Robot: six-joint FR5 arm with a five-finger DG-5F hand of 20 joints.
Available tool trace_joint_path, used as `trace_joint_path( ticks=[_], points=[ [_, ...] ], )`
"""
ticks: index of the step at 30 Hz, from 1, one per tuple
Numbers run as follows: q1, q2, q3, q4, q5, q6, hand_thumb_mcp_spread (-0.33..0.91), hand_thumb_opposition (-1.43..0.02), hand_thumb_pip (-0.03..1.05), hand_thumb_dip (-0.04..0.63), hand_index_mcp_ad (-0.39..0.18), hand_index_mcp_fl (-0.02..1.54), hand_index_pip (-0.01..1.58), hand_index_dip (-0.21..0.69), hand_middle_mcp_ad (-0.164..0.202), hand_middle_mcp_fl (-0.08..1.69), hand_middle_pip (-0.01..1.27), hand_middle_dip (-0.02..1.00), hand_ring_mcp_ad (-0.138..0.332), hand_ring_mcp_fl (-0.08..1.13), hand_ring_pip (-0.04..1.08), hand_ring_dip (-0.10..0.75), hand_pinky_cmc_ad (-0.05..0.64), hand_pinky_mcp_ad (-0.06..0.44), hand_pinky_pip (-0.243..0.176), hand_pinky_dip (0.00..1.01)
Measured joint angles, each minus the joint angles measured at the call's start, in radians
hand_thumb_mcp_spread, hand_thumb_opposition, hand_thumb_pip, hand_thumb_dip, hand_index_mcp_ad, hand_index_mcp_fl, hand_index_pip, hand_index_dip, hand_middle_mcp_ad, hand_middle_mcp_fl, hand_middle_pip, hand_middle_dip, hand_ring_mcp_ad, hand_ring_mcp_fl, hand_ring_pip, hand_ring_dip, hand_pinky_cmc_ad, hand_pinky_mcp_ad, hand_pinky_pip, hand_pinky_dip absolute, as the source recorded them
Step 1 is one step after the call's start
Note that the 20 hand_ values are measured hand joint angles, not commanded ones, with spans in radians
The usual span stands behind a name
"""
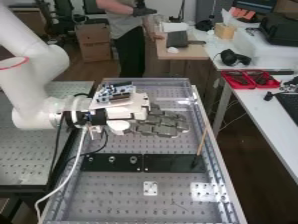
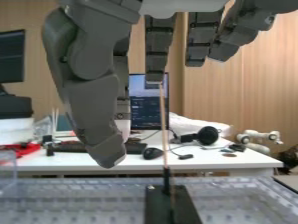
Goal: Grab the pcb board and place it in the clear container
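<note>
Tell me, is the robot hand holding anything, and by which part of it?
Nothing is held: the robot hand is open, and the thin wooden rod stands apart from it.

Two black plates (image 1: 112, 162) lay end to end on the perforated bench (image 1: 120, 200); one thin wooden stick (image 1: 201, 142) rose from one. Near them lay one small pale plate (image 1: 150, 188). A white side table (image 1: 258, 117) held red trays (image 1: 239, 85), black headphones (image 2: 208, 135), one black mouse (image 2: 152, 153), one lit monitor (image 2: 148, 102). One cardboard box (image 1: 93, 42) stood behind.
</note>
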Motion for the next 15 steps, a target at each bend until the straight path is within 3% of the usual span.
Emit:
trace_joint_path(
  ticks=[8,15],
  points=[
    [0.135,0.058,-0.020,0.047,-0.039,0.092,0.71,-0.91,0.42,0.234,-0.264,0.62,1.33,0.141,-0.002,0.25,0.13,0.17,0.150,0.08,0.11,0.033,0.269,0.103,-0.086,0.17],
    [0.252,0.047,0.035,0.059,-0.068,0.152,0.70,-0.91,0.42,0.234,-0.264,0.64,1.30,0.141,0.000,0.24,0.13,0.17,0.148,0.08,0.11,0.031,0.265,0.101,-0.086,0.17]
  ],
)
